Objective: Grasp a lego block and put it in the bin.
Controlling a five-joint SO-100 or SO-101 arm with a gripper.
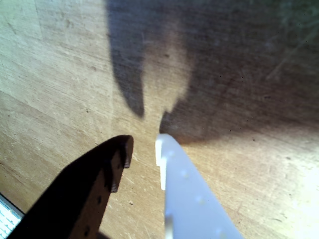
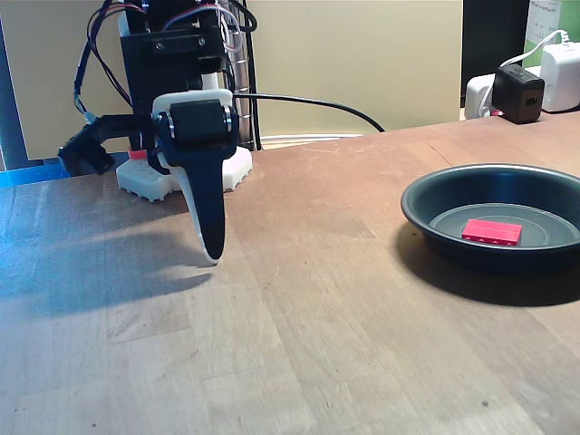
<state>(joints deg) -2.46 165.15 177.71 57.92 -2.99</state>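
Note:
The red lego block [image 2: 491, 231] lies flat on the bottom of the bin [image 2: 419, 205], a dark round pan at the right of the fixed view. My gripper [image 2: 213, 251] hangs point-down over bare wood at the left, far from the pan and just in front of the white robot base [image 2: 145, 181]. In the wrist view my gripper [image 1: 143, 147] shows a black finger [image 1: 99, 184] and a white finger [image 1: 184, 189] with a narrow gap at the tips. Only tabletop shows between them, so it is open and holds nothing.
The wooden table [image 2: 317, 344] spreads wide between arm and pan. Cables [image 2: 317, 101] run from the base along the back edge. White and black power adapters [image 2: 521, 91] stand at the back right behind the pan. The arm's shadow falls on the wood to the left.

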